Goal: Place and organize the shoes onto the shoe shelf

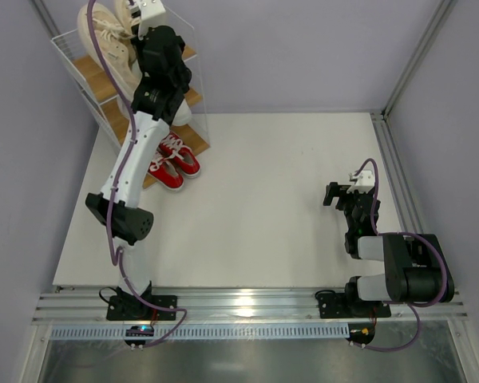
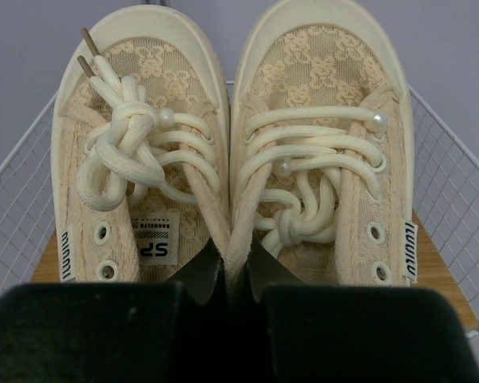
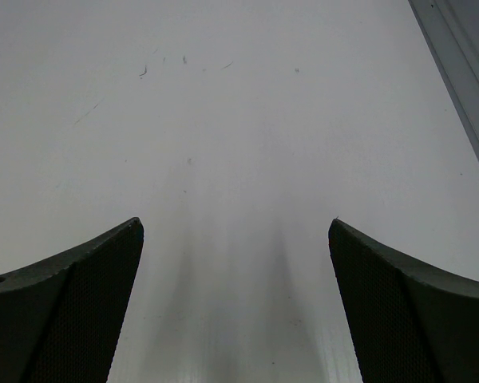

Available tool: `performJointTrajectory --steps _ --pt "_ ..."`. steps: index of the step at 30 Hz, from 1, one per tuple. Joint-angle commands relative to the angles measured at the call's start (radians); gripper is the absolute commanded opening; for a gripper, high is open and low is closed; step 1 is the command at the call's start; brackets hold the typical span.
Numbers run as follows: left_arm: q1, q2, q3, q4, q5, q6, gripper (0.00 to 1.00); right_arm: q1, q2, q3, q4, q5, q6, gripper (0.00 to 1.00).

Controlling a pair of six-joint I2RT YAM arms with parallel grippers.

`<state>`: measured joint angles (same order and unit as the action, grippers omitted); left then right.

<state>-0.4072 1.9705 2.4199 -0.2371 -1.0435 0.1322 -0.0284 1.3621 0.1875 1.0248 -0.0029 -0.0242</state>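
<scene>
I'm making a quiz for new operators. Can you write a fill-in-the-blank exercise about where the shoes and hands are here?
1. The left hand grips the beige shoes at the ___ tier of the shelf.
2. The red shoes sit on the shelf's ___ board.
3. The right hand holds nothing; its jaws stand ___.
Missing words: top; bottom; open.

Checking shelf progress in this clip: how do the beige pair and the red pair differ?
The beige pair is at the top tier, pinched at its inner collars by the left gripper; the red pair is on the lowest board, untouched. Beige has cream laces, red white. Both lie side by side on the shoe shelf.
</scene>
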Motion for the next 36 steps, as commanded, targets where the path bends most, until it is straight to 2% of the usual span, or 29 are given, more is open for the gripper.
performJointTrajectory --steps 1,4,10,11,13,19,20,23,28,31,36 --pt "0.008 -0.025 0.038 0.139 0.045 -0.008 0.01 -0.001 0.002 0.021 0.081 -0.009 -0.006 0.97" --pt "0.008 -0.035 0.013 0.137 0.077 -0.014 0.04 -0.002 0.002 0.021 0.081 -0.009 -0.006 0.97" --pt "0.007 -0.025 -0.001 0.147 0.079 -0.002 0.23 -0.002 0.002 0.021 0.081 -0.009 -0.006 0.97" --pt "0.007 -0.024 -0.001 0.148 0.077 0.0 0.32 -0.002 0.002 0.021 0.08 -0.009 -0.006 0.97" --pt "0.007 -0.027 0.001 0.156 0.079 0.001 0.36 -0.002 0.002 0.021 0.081 -0.009 -0.006 0.97" --pt "0.007 -0.056 0.01 0.17 0.079 0.003 0.58 -0.002 0.002 0.02 0.08 -0.009 -0.006 0.97" --pt "0.007 -0.067 0.008 0.173 0.083 0.006 0.65 -0.002 0.002 0.021 0.081 -0.009 -0.006 0.97" --pt "0.007 -0.087 0.011 0.185 0.088 0.007 0.73 -0.002 0.0 0.021 0.081 -0.009 -0.006 0.97" --pt "0.001 -0.12 0.015 0.2 0.1 0.01 0.84 -0.002 0.002 0.021 0.081 -0.009 -0.006 0.97" --pt "-0.013 -0.137 0.013 0.211 0.121 0.01 0.93 -0.002 0.002 0.02 0.081 -0.009 -0.006 0.97" --pt "-0.056 -0.176 0.011 0.223 0.184 0.0 0.98 -0.001 0.002 0.021 0.081 -0.009 -0.006 0.97"
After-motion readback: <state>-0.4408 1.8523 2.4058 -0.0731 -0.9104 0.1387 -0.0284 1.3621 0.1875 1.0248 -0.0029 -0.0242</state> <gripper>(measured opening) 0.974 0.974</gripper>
